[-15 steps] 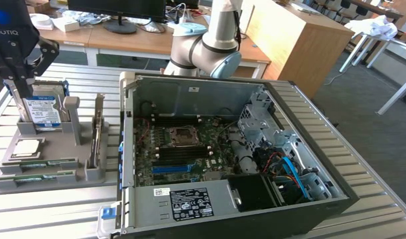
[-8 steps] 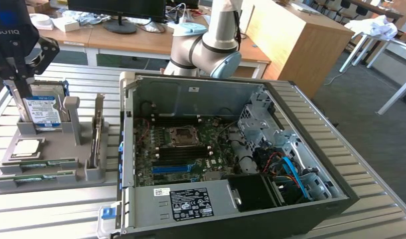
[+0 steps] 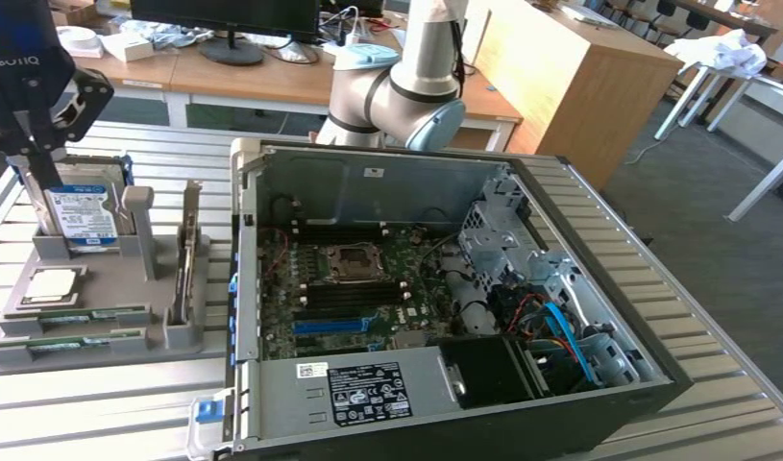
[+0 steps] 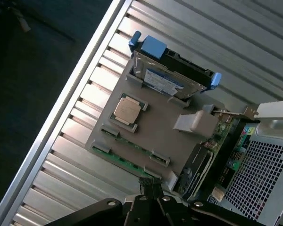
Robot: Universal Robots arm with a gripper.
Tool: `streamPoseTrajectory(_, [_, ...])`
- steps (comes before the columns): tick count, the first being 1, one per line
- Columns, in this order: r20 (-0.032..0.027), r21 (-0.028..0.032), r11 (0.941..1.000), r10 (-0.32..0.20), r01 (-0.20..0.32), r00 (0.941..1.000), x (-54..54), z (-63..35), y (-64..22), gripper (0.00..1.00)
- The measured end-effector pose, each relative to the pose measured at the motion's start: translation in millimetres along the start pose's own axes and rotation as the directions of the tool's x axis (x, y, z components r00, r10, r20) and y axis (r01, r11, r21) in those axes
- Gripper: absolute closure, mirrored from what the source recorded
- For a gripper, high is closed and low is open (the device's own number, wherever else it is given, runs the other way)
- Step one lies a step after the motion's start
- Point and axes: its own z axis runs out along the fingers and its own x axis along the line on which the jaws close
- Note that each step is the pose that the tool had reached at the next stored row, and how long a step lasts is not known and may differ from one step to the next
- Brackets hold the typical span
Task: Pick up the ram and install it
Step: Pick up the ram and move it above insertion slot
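Hovering gripper [image 3: 41, 178], black fingers [image 4: 151, 188] seemingly pinched together, empty; thin green ram [image 4: 125, 161] slotted in matte grey tray [image 4: 155, 127] just beyond fingertips.

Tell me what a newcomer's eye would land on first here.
The open computer case sits in the middle of the exterior view, its motherboard laid bare. At the exterior view's left, a grey tray carries a blue-labelled hard drive, a silver processor and the ram. The black gripper hangs over that tray.
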Motion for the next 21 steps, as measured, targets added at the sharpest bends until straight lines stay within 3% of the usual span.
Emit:
streamPoseTrajectory(6, [-0.0048,-0.0028,0.9941,-0.109,0.109,0.9941,0.0,0.4,0.0,0.9])
streamPoseTrajectory(11, [-0.0086,-0.0055,0.98,-0.199,0.199,0.98,0.0,0.8,0.0,0.9])
streamPoseTrajectory(15, [-0.0113,-0.0078,0.9632,-0.269,0.269,0.9631,0.0,1.1,0.0,0.9])
streamPoseTrajectory(21, [-0.0151,-0.0118,0.9281,-0.372,0.372,0.928,0.0,1.7,-0.1,0.9])
